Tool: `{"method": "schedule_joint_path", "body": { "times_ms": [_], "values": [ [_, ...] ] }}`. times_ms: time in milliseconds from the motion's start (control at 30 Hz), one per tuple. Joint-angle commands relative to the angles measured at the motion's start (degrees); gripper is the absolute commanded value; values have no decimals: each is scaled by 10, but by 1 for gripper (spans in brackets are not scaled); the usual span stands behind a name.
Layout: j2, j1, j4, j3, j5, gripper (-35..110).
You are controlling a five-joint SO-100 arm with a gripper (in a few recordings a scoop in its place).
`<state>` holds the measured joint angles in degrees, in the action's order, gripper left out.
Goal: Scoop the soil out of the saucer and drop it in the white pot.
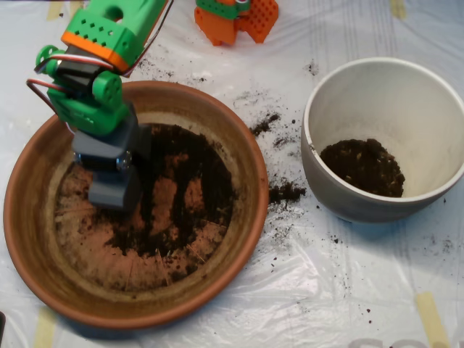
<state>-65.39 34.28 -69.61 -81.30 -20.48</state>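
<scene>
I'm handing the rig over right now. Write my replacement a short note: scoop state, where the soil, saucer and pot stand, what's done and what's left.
Scoop: down inside the saucer, on its left part, at the edge of the soil.
Soil: thin raked patches remain in the saucer; a small heap lies in the white pot, to the right.
Spilled crumbs lie on the plastic sheet between them.
Done: some soil moved.
Left: the saucer's remaining soil.
</scene>
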Motion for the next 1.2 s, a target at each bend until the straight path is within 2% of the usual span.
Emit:
{"method": "schedule_joint_path", "body": {
  "times_ms": [0, 133, 333, 833, 1167],
  "values": [
    [-72, 17, 23, -63, -14, 8],
    [-171, -1, 69, -171, -26, 1],
    [-296, -54, 53, -234, -31, 0],
    [-381, -167, -127, -37, 40, -1],
    [-363, -294, -221, 118, 80, -1]
  ]
}}
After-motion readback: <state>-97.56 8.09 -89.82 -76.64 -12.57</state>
